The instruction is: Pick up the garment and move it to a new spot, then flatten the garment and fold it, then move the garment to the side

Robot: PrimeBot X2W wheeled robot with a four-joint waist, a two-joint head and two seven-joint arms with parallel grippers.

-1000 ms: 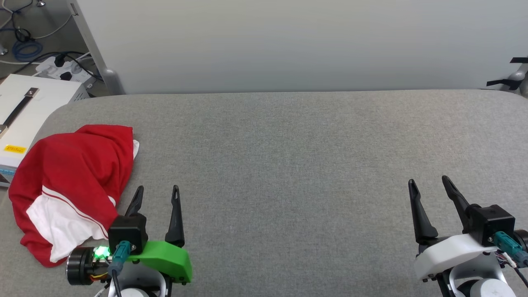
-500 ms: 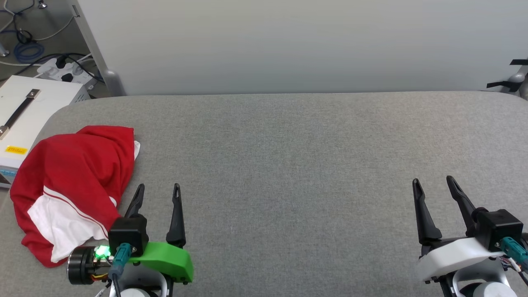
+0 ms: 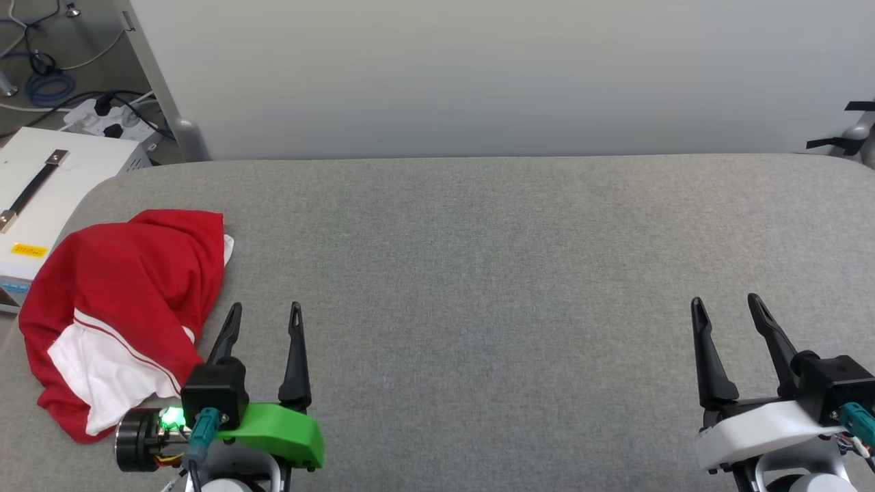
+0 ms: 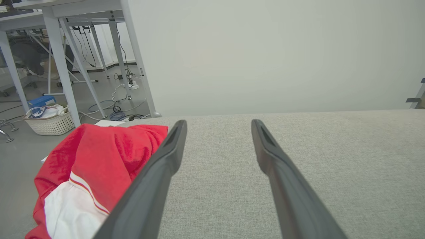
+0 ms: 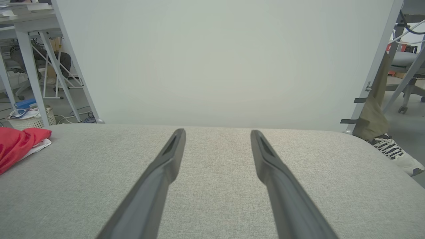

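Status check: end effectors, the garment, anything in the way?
Open and empty: left end effector just right of the garment, right end effector far right. Garment bunched at left end of the grey surface. Nothing between it and left end effector.

The head camera shifts a little; against the table (image 3: 478, 260), the left gripper (image 3: 266, 305) creeps forward; the right gripper (image 3: 724, 299) drifts rightward and slightly forward.

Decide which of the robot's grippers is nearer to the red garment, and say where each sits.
Left. The left gripper is open just beside the garment, off its right edge; the right gripper is open far across the grey surface, on the opposite side.
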